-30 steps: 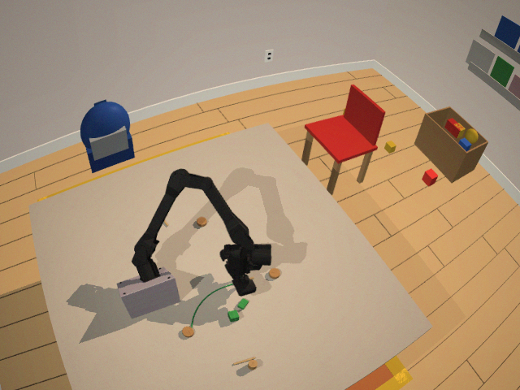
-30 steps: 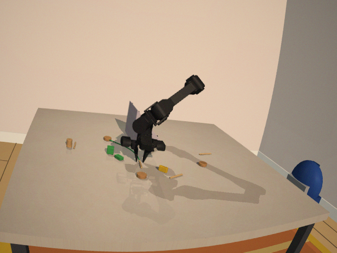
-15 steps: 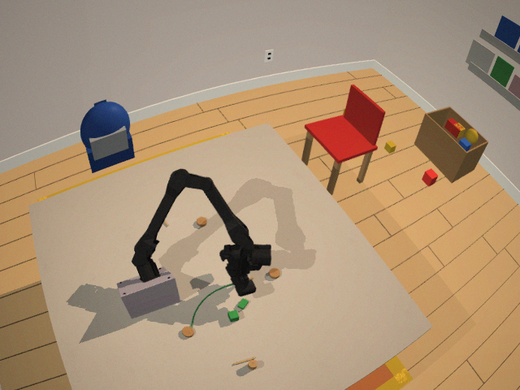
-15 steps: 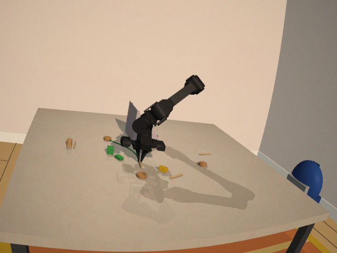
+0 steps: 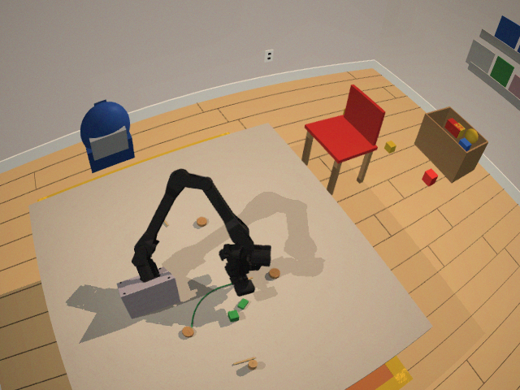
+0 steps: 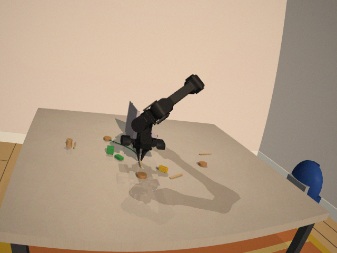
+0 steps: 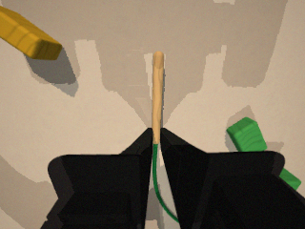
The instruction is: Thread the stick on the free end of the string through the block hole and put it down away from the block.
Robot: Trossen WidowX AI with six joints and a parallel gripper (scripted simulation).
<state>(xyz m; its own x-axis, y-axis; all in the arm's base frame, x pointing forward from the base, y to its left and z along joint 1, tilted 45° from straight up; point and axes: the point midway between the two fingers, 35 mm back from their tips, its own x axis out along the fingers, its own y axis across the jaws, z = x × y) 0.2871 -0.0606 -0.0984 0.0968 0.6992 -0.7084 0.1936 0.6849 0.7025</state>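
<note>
My gripper (image 5: 244, 288) (image 6: 140, 159) (image 7: 155, 132) is low over the table and shut on the thin wooden stick (image 7: 157, 91) (image 6: 140, 163), near the end where the string joins. The stick points forward out of the fingers, with its tip close to the table. The green string (image 5: 201, 300) (image 6: 119, 144) (image 7: 157, 191) curves back to a round wooden button (image 5: 188, 331) (image 6: 107, 138). A yellow wooden block (image 6: 162, 168) (image 7: 30, 35) lies just ahead and to the left of the stick; I cannot see a hole in it, and the arm hides it in the top view.
Two green blocks (image 5: 242, 303) (image 5: 233, 315) (image 6: 110, 149) (image 6: 118, 157) lie beside the string. Loose buttons (image 5: 274, 273) (image 6: 141, 175) (image 5: 201, 221) (image 6: 202, 164) and loose sticks (image 6: 176, 176) (image 6: 205, 153) are scattered about. A wooden cylinder (image 6: 69, 142) (image 5: 252, 364) stands with a stick beside it. The grey arm base (image 5: 146, 293) is behind.
</note>
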